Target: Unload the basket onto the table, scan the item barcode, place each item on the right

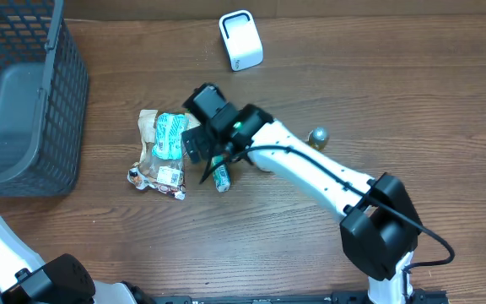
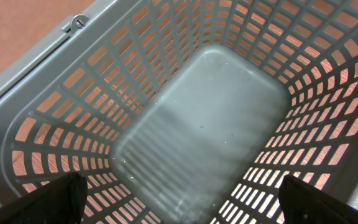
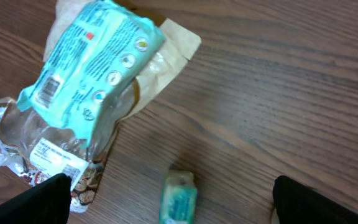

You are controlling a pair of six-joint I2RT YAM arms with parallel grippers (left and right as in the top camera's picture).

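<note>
Probably we pinch the soft, light teal packet (image 3: pixel 92 62) across its width; our right fingers (image 3: pixel 33 202) and left fingers (image 2: pixel 48 202) stand wide.

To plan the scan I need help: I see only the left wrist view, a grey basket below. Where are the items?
Observer: On the table, right of the basket: a teal packet lying on a brown bag.
Operator: And the scanner?
Observer: A white scanner stands at the far edge, apart from them.
Operator: Is the right gripper holding something?
Observer: No, it is open, above a small green pack.
</note>
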